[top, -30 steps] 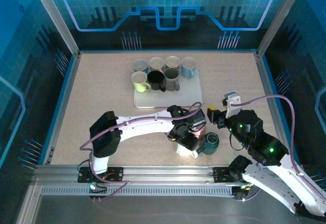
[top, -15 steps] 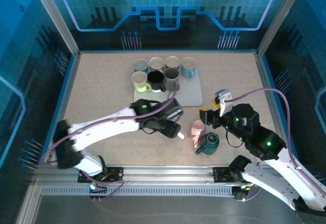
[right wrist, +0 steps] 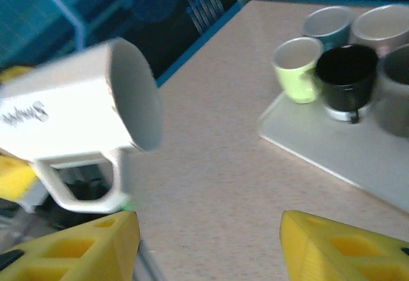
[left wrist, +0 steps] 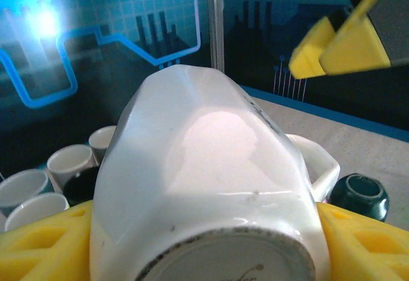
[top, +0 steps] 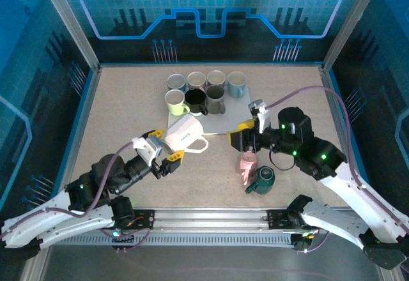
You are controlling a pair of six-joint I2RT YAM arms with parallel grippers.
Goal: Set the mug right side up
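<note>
Moved: white mug (top: 185, 134) has swung up off the table (top: 115, 115)!
Left end effector (top: 163, 147): clamped on its base, to tip it.
Right end effector (top: 239, 133): spread, empty.

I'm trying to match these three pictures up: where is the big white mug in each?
Top external: white mug just left of centre.
Left wrist: white mug at centre, base nearest the camera.
Right wrist: white mug at left, mouth facing right.
Shared landmark: the black mug.
</note>
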